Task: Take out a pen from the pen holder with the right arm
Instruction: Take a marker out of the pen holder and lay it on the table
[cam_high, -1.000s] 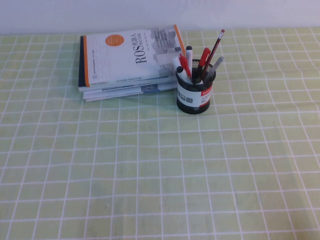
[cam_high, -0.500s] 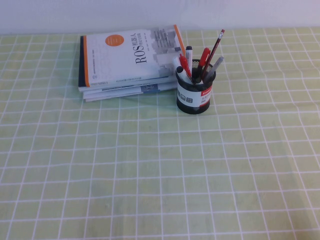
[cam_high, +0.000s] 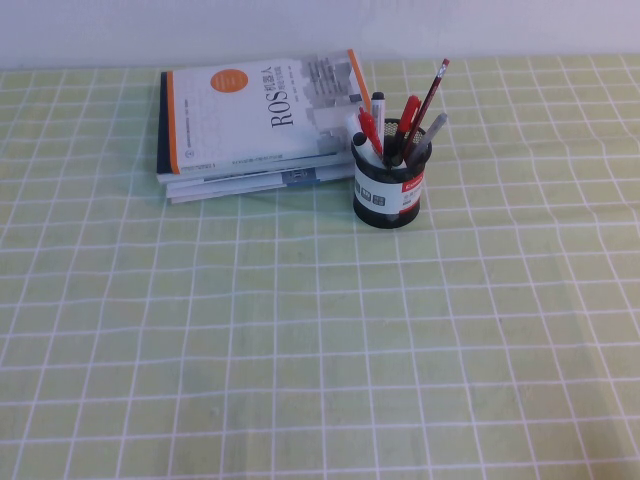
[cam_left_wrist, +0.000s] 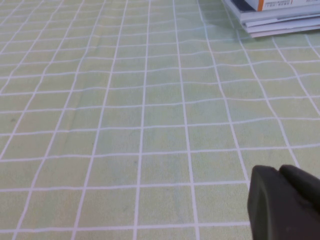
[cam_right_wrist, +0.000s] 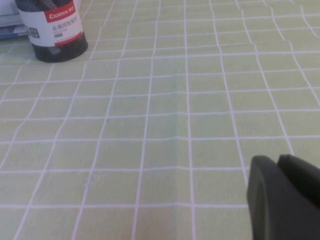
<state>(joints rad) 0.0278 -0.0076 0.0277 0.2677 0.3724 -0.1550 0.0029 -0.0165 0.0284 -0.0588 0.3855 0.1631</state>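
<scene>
2 claws show only in their own wrist views, and neither appears in the high view. The left claw (cam_left_wrist: 280, 175) hangs low over the green checked cloth of the counter (cam_high: 300, 350). Its dark fingers are together with only a seam between them, and it holds nothing. A stack of books (cam_high: 260, 115) lies well ahead of it.

In the high view that stack sits left of centre at the back of the counter, its top book white and orange. Just beside its right edge stands the pen holder (cam_high: 387, 190), a black mesh cup with a white label, upright on the cloth. Several pens (cam_high: 408, 112) stand in it, leaning outward: 2 red ones, a black-capped one and a grey one. A long red-and-black pencil (cam_high: 436, 85) reaches highest, tilted to the right. Every pen is in the holder.

The right claw (cam_right_wrist: 278, 162) is closed and empty, low over bare cloth. The pen holder stands far ahead of it, well apart.
</scene>
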